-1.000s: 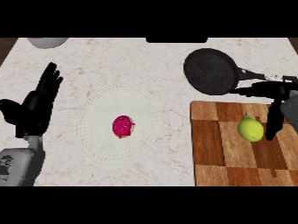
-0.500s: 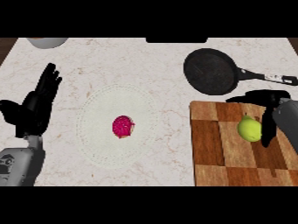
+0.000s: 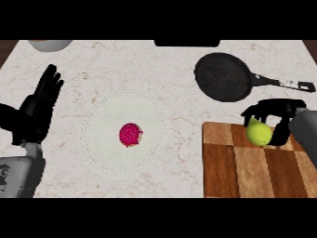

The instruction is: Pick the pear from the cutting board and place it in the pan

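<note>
Yellow-green pear (image 3: 258, 133) at far edge of wooden cutting board (image 3: 247, 174), black long-handled pan (image 3: 222, 77) just beyond.

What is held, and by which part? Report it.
Right robot hand curls round the pear, over its top and right side; left robot hand holds nothing.

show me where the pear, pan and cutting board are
pear (image 3: 258, 133), head view, middle of its yellow-green skin
pan (image 3: 221, 76), head view, middle of its dark base
cutting board (image 3: 247, 172), head view, bare wood
</note>
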Action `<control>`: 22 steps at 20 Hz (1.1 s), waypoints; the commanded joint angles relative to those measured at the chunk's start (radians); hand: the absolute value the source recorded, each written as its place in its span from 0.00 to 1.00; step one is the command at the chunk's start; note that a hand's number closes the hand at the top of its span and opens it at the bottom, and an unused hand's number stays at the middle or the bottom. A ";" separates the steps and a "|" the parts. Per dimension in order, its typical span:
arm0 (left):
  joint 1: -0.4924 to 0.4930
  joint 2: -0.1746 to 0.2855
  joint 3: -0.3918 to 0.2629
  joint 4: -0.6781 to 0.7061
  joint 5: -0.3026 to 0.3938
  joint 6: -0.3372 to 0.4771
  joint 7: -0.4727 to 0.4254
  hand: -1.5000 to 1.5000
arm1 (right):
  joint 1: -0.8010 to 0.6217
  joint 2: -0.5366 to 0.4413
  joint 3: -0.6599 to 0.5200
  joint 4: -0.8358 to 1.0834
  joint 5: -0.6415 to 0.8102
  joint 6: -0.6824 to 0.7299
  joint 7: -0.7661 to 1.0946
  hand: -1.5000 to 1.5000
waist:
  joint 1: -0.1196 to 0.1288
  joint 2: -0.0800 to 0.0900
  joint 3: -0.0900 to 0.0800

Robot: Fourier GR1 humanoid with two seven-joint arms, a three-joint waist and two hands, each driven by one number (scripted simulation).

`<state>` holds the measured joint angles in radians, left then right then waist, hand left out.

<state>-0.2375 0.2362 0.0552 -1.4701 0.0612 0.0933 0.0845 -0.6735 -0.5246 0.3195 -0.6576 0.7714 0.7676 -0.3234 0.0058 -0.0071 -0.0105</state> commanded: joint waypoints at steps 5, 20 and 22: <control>0.013 -0.048 -0.022 0.007 -0.036 0.031 -0.014 0.50 | 0.078 0.014 0.020 -0.044 0.014 -0.011 -0.095 1.00 | -0.004 0.008 0.011; 0.014 -0.010 0.015 0.011 -0.015 0.003 0.009 0.50 | 0.045 0.520 0.132 -0.606 0.167 -0.671 0.634 1.00 | -0.029 -0.018 0.010; 0.033 0.003 0.029 0.016 -0.005 -0.015 -0.020 0.50 | 0.106 0.522 0.192 -0.728 0.141 -0.728 0.728 1.00 | -0.025 -0.015 0.010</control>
<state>-0.2035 0.2316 0.0768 -1.4604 0.0466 0.0943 0.0779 -0.6092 -0.0410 0.4290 -1.2135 0.9065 0.1695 0.2396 -0.0240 -0.0291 -0.0020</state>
